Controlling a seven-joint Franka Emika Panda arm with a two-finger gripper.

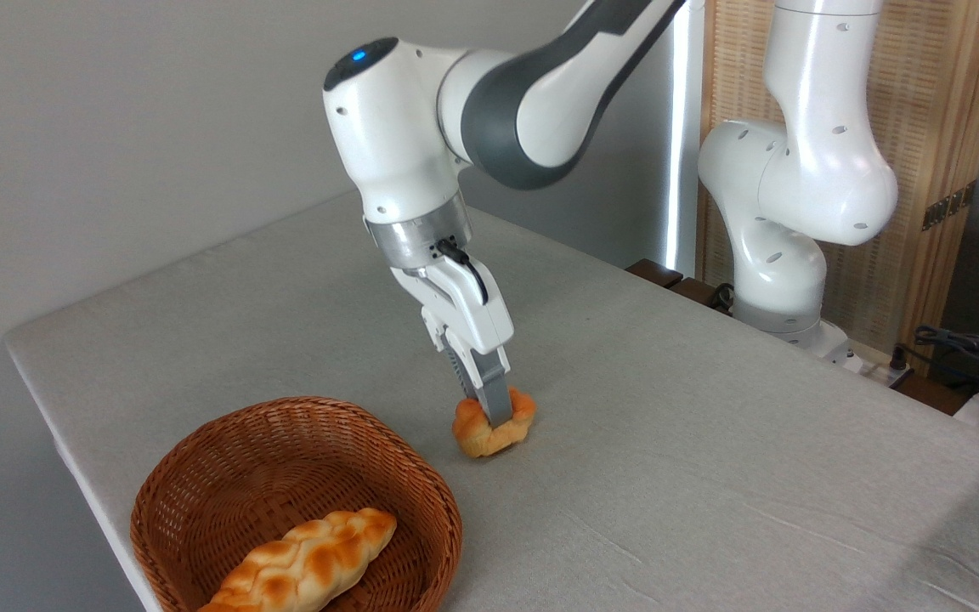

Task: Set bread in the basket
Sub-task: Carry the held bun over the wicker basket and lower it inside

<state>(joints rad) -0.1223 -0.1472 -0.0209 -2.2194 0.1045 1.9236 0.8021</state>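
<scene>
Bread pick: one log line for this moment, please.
gripper: shut on bread | bread: squeezed, outside basket | basket: holds braided loaf

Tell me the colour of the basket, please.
The basket is reddish-brown woven wicker, seen in the fixed camera view.

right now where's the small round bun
The bun sits near the middle of the camera view, pinched in the gripper low over the table, just right of and beyond the basket.

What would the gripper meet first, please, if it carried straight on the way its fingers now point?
The gripper points down and slightly right, already shut on the small round golden-orange bun. Straight on, bun and fingers would likely press into the grey cloth-covered table just beneath.
</scene>
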